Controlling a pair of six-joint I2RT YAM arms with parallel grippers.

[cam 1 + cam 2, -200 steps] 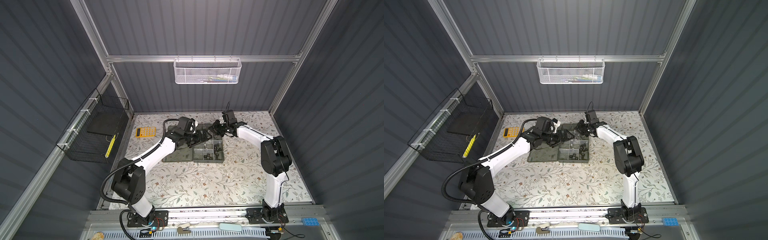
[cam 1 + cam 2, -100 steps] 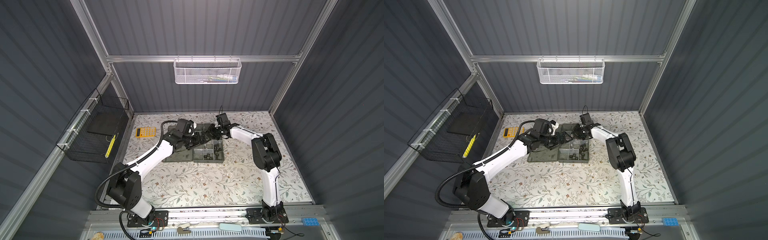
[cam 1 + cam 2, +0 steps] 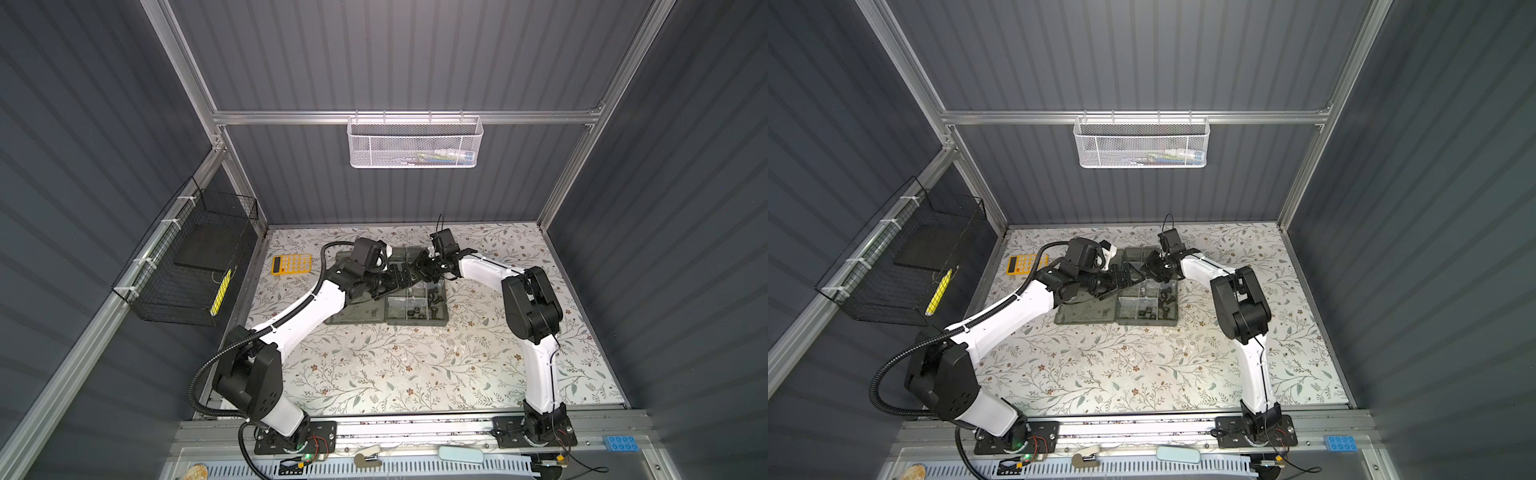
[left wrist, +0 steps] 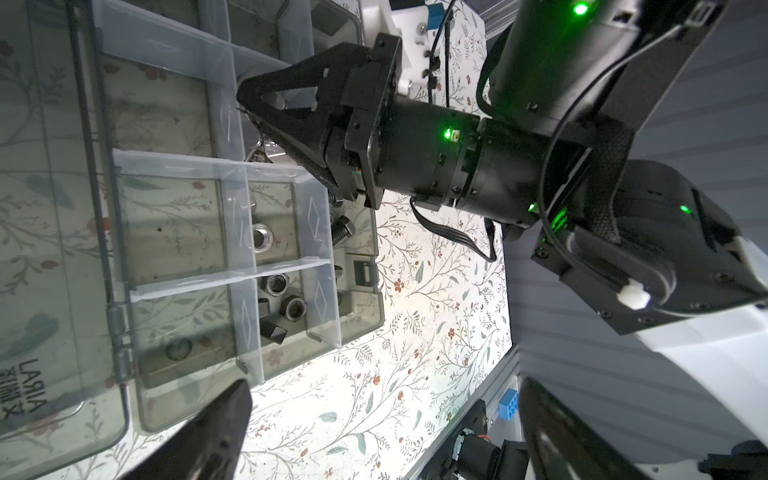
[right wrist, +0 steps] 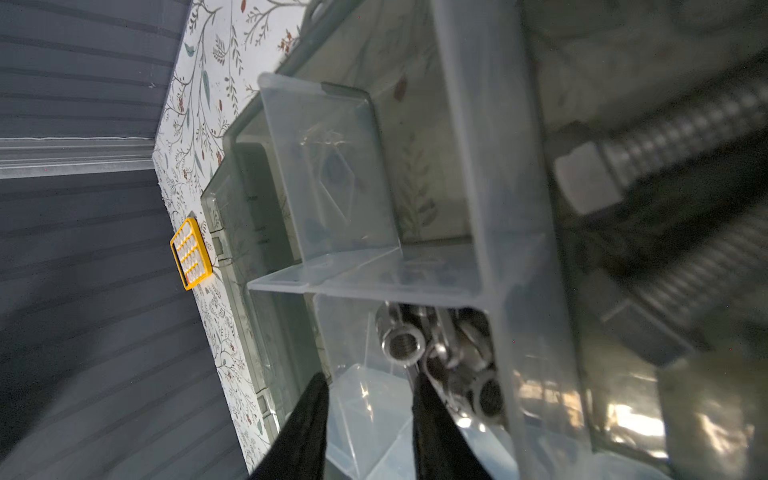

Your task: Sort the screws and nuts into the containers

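On the flowered bench (image 3: 374, 365) lies an open case (image 3: 441, 321). Its nearer cells (image 4: 245, 216) hold black nuts (image 4: 293, 307), a silver nut (image 4: 262, 239) and a screw (image 4: 341, 231). Farther in, the right pincer (image 5: 370, 376) reaches low over the dividers, narrowly parted and empty, just short of silver nuts (image 5: 403, 343). The left pincer (image 4: 386, 388) hangs wide beside it. Beyond lies a yellow calculator (image 3: 291, 263).

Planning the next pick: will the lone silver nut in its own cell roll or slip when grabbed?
It likely won't roll: the silver nut seems to lie flat, hole up. Its shiny metal faces look slick, so it may squirt out of a squeeze. The clear dividers around it would probably stop it sliding far.
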